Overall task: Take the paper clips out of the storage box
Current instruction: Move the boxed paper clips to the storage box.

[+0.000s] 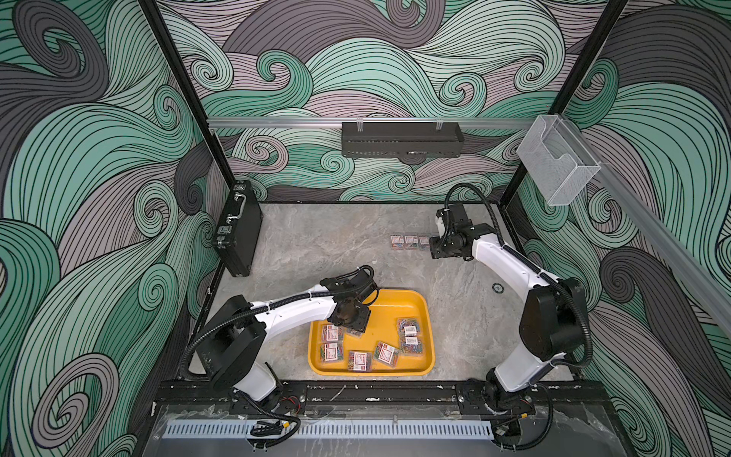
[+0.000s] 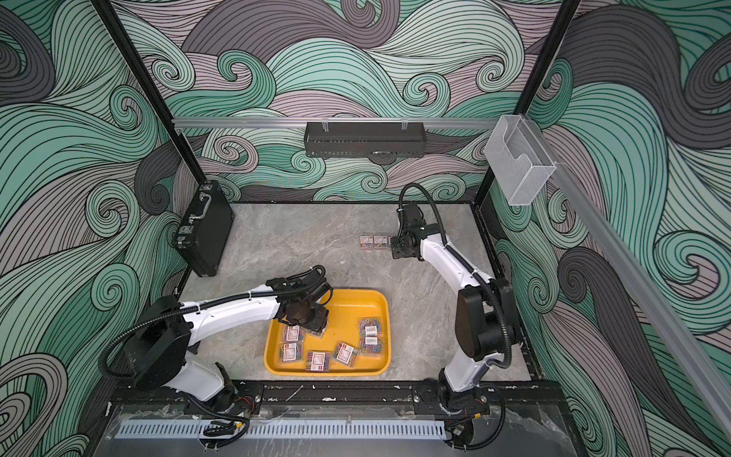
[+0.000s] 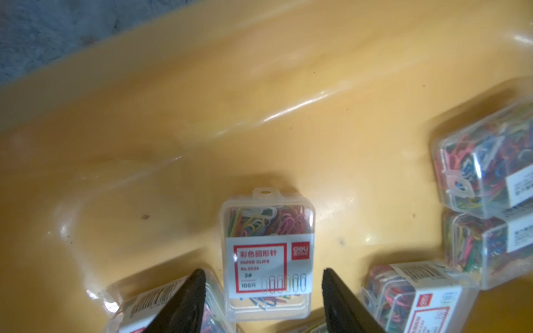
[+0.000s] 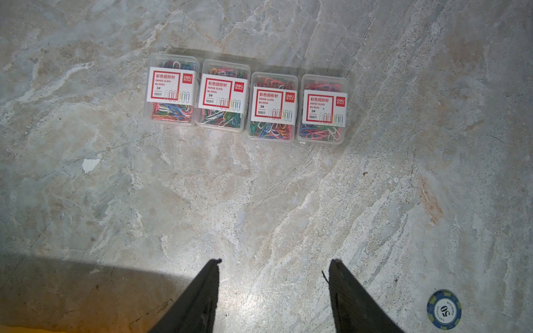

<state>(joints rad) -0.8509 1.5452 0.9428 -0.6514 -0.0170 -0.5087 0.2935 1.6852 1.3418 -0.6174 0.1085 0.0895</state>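
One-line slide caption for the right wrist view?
Open right gripper above the marble tabletop, facing a row of four labelled paper clip boxes; poker chip nearby.

Eleven boxes of paper clips point(image 4: 220, 95); one storage box point(image 1: 403, 296).

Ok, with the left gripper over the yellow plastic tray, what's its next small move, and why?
Probably lower the left gripper and close on the clear plastic box of coloured paper clips: its open jaws straddle it in the yellow plastic tray.

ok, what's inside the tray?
Six clip boxes show plainly in the tray. A seventh box lies between the fingers of the open left gripper; from above the arm covers most of it.
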